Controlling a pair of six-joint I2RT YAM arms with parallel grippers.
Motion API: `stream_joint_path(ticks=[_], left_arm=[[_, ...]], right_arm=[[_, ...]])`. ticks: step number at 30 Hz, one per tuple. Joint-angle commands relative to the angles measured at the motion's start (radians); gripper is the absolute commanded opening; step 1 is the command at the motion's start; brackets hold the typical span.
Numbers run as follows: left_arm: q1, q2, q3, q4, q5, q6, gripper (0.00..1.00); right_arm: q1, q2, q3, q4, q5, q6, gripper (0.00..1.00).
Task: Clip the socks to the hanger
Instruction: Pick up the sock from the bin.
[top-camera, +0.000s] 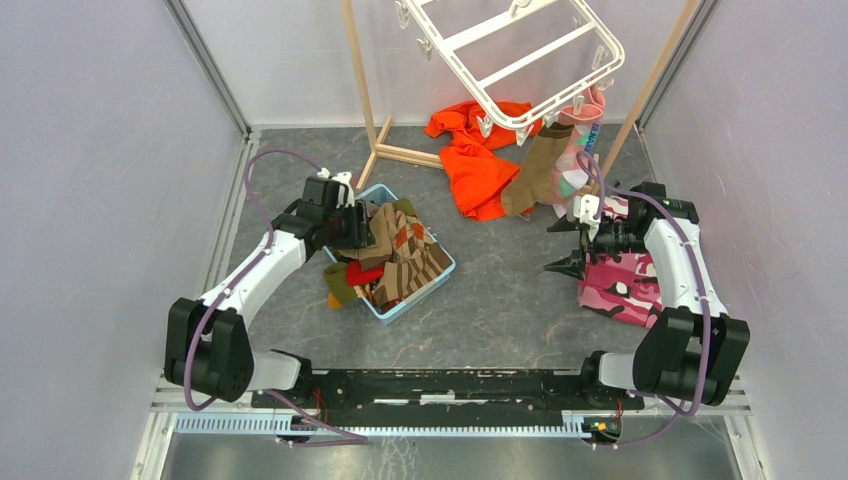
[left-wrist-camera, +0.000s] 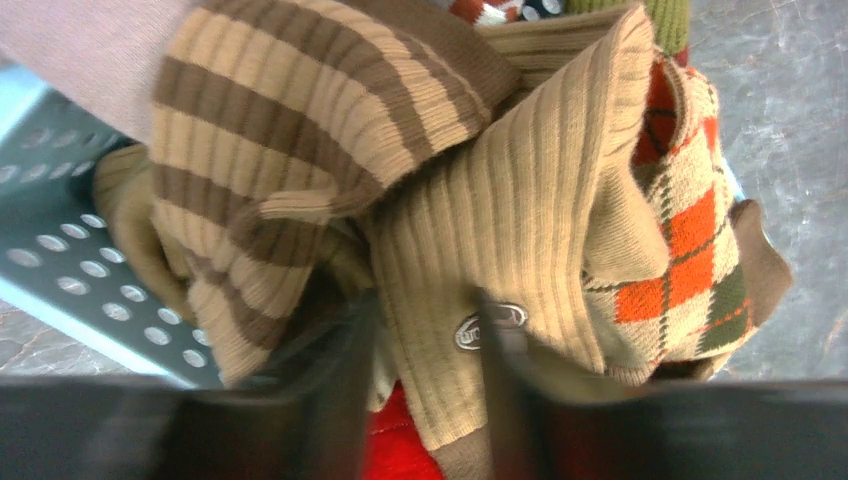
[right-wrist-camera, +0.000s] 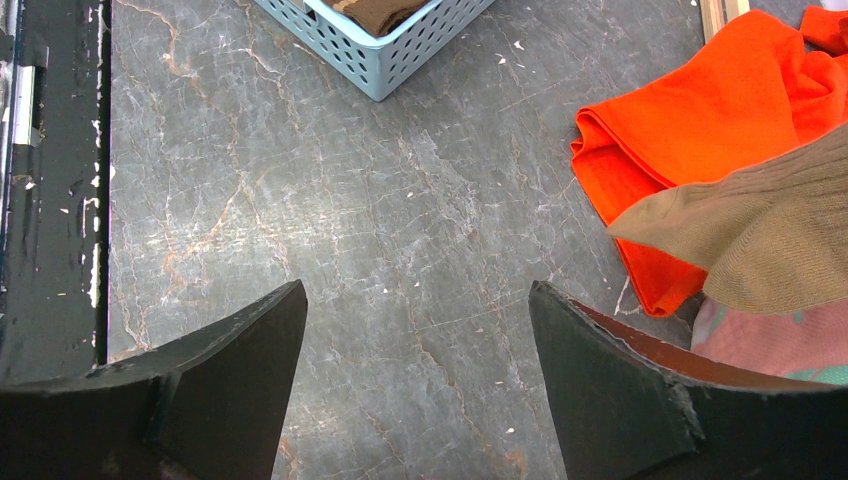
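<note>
— Top external view. Position of the hanger and the socks?

— White hanger (top-camera: 500, 110) tilted at upper centre, between the uprights of a wooden stand (top-camera: 375, 130). Two socks dangling from clips on its near edge: brown sock (top-camera: 535, 170) and, just to its right, pink sock (top-camera: 577, 160) with teal and white patches. Lower ends of both down beside an orange garment (top-camera: 475, 165) on the tabletop (top-camera: 500, 290). All other socks heaped in a light blue basket (top-camera: 395, 313) at left centre, well apart from the hanger.

— Left wrist view. State of the left hand?

— Left hand (left-wrist-camera: 425, 310) down in the heap. Blurred fingers (left-wrist-camera: 350, 400) partly apart, with a fold of tan ribbed sock (left-wrist-camera: 520, 200) between them. Clamped on it or merely astride it: cannot tell. Striped sock (left-wrist-camera: 270, 130) in brown and tan at upper left, argyle sock (left-wrist-camera: 690, 240) at right, red sock (left-wrist-camera: 400, 440) underneath. Perforated basket wall at far left.

— Right wrist view. State of the right hand?

— Right hand (right-wrist-camera: 415, 300) spread wide over the grey marbled tabletop, close to the two hanging socks. Orange garment and brown sock at the right edge of that view, basket corner at the top. Pink camouflage cloth (top-camera: 620, 285) just beside the right arm, seen from above.
</note>
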Motion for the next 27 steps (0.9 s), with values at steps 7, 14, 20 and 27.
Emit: stream_joint_path(ticks=[7,14,20,27], left_arm=[[0.002,-0.141,0.095,-0.016,0.016,-0.048,0.13],[0.002,-0.229,0.172,-0.002,0.088,-0.078,0.12],[0.003,-0.245,0.182,0.109,0.275,-0.154,0.11],[-0.013,-0.201,0.113,0.484,0.57,-0.392,0.05]], right_arm=[[0.002,-0.011,0.039,-0.013,-0.034,-0.02,0.88],[0.002,-0.021,0.035,-0.014,-0.037,-0.021,0.88],[0.024,-0.051,0.022,-0.014,-0.043,-0.068,0.89],[0.128,-0.142,-0.019,-0.013,-0.057,-0.27,0.98]])
